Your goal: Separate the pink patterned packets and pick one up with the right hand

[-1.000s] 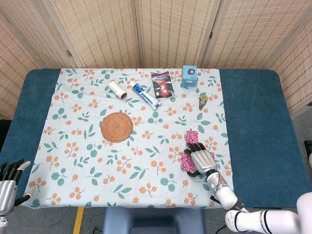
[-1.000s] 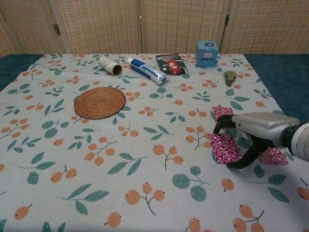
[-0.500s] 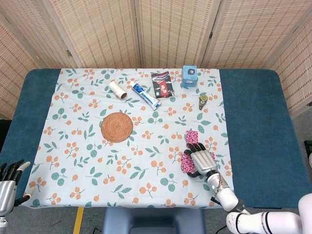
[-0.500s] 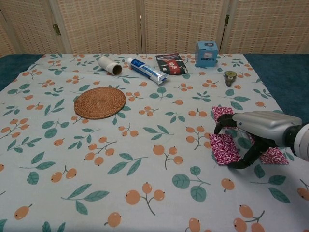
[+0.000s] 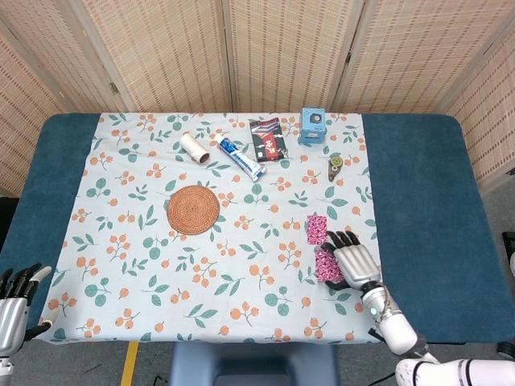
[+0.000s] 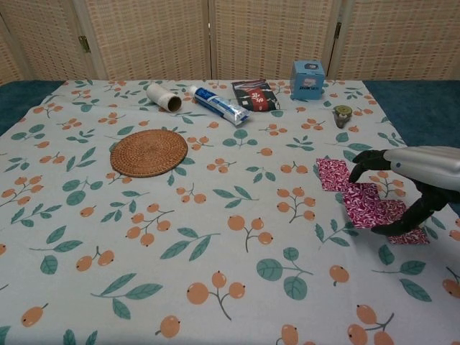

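Observation:
Pink patterned packets lie on the floral cloth at the right. One packet [image 5: 317, 229] [image 6: 333, 174] lies flat and free. A second packet [image 5: 326, 264] [image 6: 368, 205] sits just nearer, partly under my right hand [image 5: 355, 264] [image 6: 420, 181]. A third packet [image 6: 411, 234] peeks out below the thumb in the chest view. The right hand arches over these two packets with its fingers spread and its tips down on them, holding the second packet between thumb and fingers. My left hand [image 5: 14, 304] hangs off the table's near left corner, fingers apart and empty.
A woven coaster [image 5: 193, 209] [image 6: 149, 152] lies left of centre. Along the far edge sit a cardboard roll [image 5: 193, 148], a toothpaste tube [image 5: 240, 157], a dark packet [image 5: 268, 138], a blue box [image 5: 313, 126] and a small round tape measure [image 5: 335, 165]. Blue tablecloth [image 5: 418, 201] borders the right.
My right hand has slid to the right, dragging the near packet with it from directly below the free packet to just below and right of it. The left hand is unchanged.

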